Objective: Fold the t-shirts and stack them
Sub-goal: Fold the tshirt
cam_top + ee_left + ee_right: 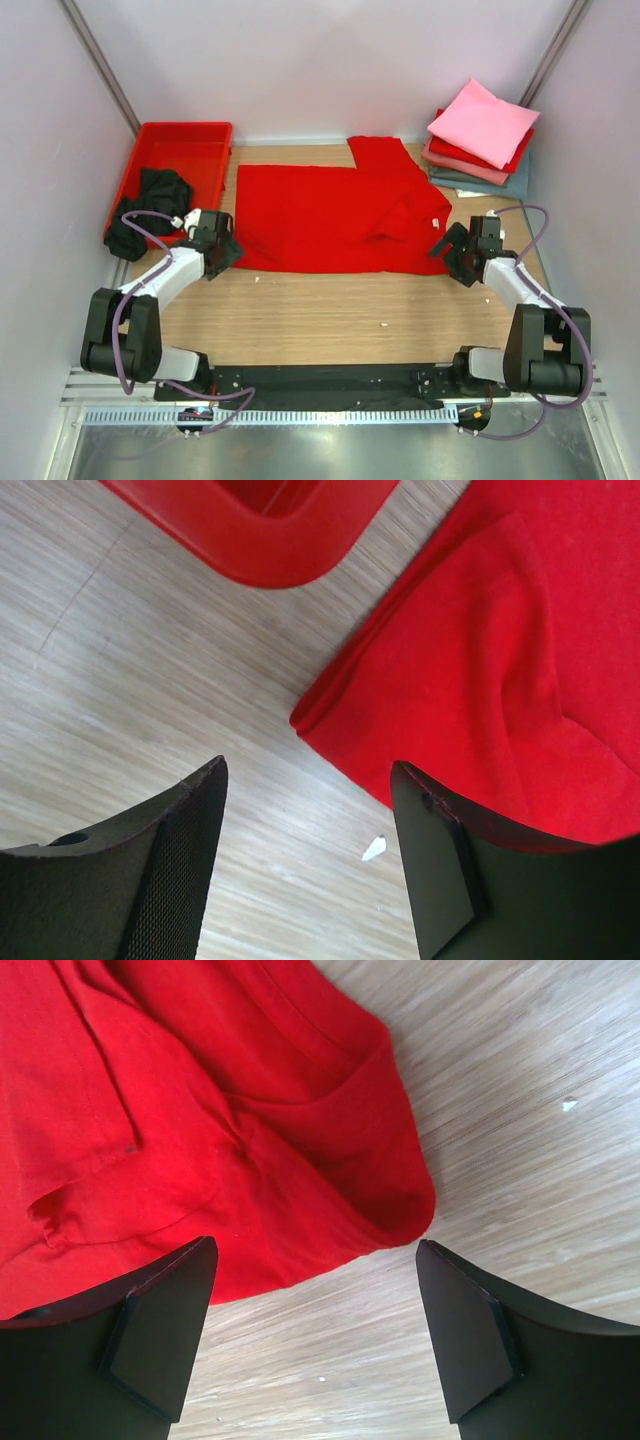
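Observation:
A bright red t-shirt lies spread across the middle of the table, with one sleeve folded over and its white neck label at the right end. My left gripper is low at the shirt's near left corner. In the left wrist view that gripper is open over bare wood, with the red t-shirt's corner just ahead and one finger over the cloth. My right gripper is at the shirt's near right corner. There it stands open, its fingers astride the rounded edge of the red t-shirt and holding nothing.
A red plastic tray at the back left holds a crumpled black t-shirt; its rim shows in the left wrist view. A stack of folded shirts, the top one pink, sits at the back right. White walls close in both sides.

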### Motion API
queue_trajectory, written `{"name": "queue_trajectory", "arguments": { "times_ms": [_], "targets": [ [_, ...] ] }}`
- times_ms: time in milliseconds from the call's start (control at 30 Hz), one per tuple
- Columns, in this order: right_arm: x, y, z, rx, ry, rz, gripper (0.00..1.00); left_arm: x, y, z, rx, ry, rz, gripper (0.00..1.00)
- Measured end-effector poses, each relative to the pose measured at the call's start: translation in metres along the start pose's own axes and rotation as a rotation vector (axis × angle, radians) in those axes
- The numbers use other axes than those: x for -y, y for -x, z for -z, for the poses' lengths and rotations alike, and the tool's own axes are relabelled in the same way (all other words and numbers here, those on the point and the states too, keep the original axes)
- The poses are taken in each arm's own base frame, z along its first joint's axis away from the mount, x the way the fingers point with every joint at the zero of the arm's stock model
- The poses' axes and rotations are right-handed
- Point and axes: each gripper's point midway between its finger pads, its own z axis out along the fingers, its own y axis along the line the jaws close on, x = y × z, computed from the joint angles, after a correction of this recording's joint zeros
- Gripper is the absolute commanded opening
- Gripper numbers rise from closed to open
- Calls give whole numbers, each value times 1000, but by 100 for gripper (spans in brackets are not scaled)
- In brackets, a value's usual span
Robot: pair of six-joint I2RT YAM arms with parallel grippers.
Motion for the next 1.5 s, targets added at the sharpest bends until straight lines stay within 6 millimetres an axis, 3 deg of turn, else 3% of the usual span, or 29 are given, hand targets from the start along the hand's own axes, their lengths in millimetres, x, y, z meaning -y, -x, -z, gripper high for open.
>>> {"name": "queue_trajectory", "arguments": {
  "times_ms": [133, 333, 433, 533, 567, 667, 733, 867, 1167, 1400, 1433, 1500],
  "targets": [
    [3, -10, -10, -41, 9, -25, 83, -1, -1, -12, 8, 19, 3, 65],
    [4, -10, -18, -49, 14, -36, 66, -1, -4, -27, 4, 37, -1, 59],
    [4, -10, -22, -48, 12, -37, 53, 0, -3, -32, 14, 36, 0, 49],
    [8, -10, -24, -47, 5, -36, 36, 2, -1, -35, 27, 35, 7, 20],
    [10, -10, -25, -49, 0, -39, 28, 1, -1, -37, 30, 39, 7, 3],
    [13, -10, -26, -49, -10, -40, 8, 5, 2, -39, 38, 25, 2, 0],
    [16, -10, -26, -52, -17, -37, 1, 6, 1, -39, 35, 21, 2, 0],
    [24, -8, -23, -43, -50, -42, 1, 7, -2, -34, 25, 1, 3, 0],
    [31, 10, 19, 64, -80, -53, 1, 0, -8, 22, 22, -80, 10, 0],
    [42, 9, 41, 109, -135, -88, 1, -21, -40, 51, -48, -126, 25, 1],
    [45, 9, 43, 113, -151, -97, 3, -23, -43, 55, -54, -132, 28, 2],
    [53, 7, 45, 114, -190, -110, 21, -25, -46, 65, -60, -151, 39, 21]
  ]
}}
